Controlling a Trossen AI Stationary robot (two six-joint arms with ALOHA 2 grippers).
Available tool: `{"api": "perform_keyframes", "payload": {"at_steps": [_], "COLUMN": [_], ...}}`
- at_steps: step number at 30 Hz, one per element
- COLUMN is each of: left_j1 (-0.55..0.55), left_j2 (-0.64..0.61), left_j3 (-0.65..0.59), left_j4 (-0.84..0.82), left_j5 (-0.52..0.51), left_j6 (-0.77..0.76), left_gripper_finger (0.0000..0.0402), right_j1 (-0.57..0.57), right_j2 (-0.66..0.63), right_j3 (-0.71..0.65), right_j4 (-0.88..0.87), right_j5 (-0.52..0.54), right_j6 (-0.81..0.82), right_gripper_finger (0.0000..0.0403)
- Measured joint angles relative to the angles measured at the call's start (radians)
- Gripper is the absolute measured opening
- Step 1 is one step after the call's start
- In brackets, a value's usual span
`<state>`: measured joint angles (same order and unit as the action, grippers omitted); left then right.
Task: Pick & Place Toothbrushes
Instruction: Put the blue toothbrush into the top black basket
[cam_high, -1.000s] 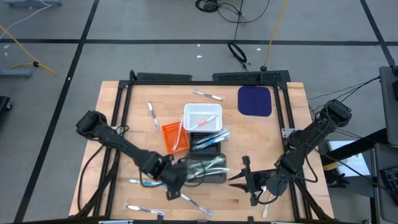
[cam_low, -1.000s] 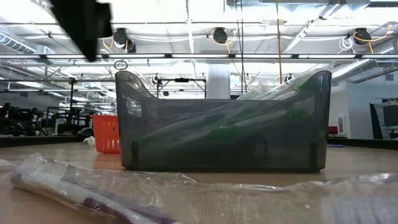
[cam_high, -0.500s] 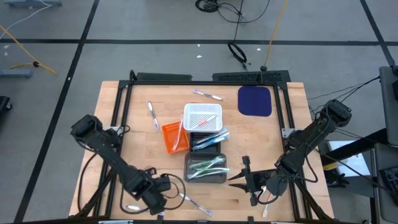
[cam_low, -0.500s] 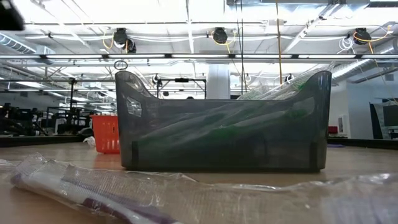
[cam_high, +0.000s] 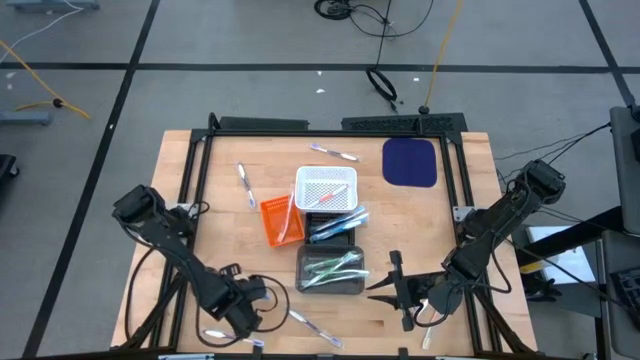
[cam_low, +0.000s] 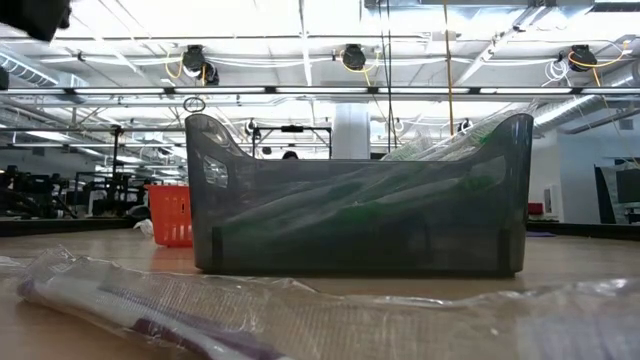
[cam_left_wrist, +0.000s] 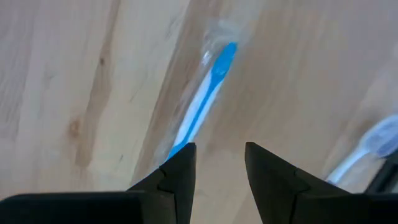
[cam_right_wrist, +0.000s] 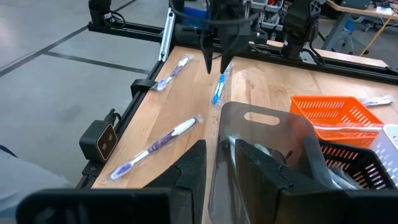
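High view: the left gripper (cam_high: 243, 305) hangs over the table's near-left corner, above a blue brush (cam_high: 222, 293). The right gripper (cam_high: 392, 287) waits beside the grey bin (cam_high: 331, 271), which holds green brushes (cam_high: 333, 266). More brushes lie loose on the table (cam_high: 420, 215); others sit in the orange basket (cam_high: 280, 219), white basket (cam_high: 326, 189) and black tray (cam_high: 333, 228).

Low view: the grey bin (cam_low: 358, 197) fills the middle, green brushes (cam_low: 380, 200) showing through its wall (a wrapped brush (cam_low: 150, 310) lies in front).

Left wrist view: the fingers (cam_left_wrist: 177, 174) stand apart, the blue brush (cam_left_wrist: 202, 99) in its wrapper on the wood beyond them.

Right wrist view: the right fingers (cam_right_wrist: 189, 171) are parted near the bin's (cam_right_wrist: 267, 155) rim; farther off the left gripper (cam_right_wrist: 216, 61) points down at the blue brush (cam_right_wrist: 217, 89).
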<state>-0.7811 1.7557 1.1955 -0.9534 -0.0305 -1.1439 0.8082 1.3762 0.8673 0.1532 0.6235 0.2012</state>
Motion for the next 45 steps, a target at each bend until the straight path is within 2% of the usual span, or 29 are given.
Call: {"api": "perform_keyframes", "payload": {"at_steps": [13, 30, 33, 37, 38, 41, 45], "left_j1": [-0.003, -0.003, -0.003, -0.003, -0.003, -0.009, -0.025], "left_j2": [0.0, -0.003, -0.003, -0.002, -0.002, -0.001, 0.002], "left_j3": [-0.105, -0.197, -0.195, -0.194, -0.194, -0.187, -0.144], "left_j4": [-0.022, 0.088, 0.089, 0.097, 0.093, 0.09, 0.079], "left_j5": [0.103, 0.109, 0.119, 0.145, 0.154, 0.141, 0.068], "left_j6": [-0.022, -0.082, -0.09, -0.123, -0.139, -0.177, -0.177], "left_gripper_finger": [0.014, 0.0138, 0.0107, 0.0024, 0.0014, 0.0014, 0.0007], "right_j1": [0.0, 0.0, 0.0, 0.0, 0.0, 0.0, 0.0], "right_j2": [0.0, 0.0, 0.0, 0.0, 0.0, 0.0, 0.0], "right_j3": [0.0, 0.0, 0.0, 0.0, 0.0, 0.0, 0.0], "right_j4": [0.0, -0.001, -0.001, -0.001, -0.001, -0.001, -0.001], "right_j5": [0.0, 0.0, 0.0, 0.0, 0.0, 0.0, 0.0], "right_j6": [0.0, 0.0, 0.0, 0.0, 0.0, 0.0, 0.0], "right_gripper_finger": [0.0075, 0.0075, 0.0075, 0.0075, 0.0075, 0.0075, 0.0075]}}
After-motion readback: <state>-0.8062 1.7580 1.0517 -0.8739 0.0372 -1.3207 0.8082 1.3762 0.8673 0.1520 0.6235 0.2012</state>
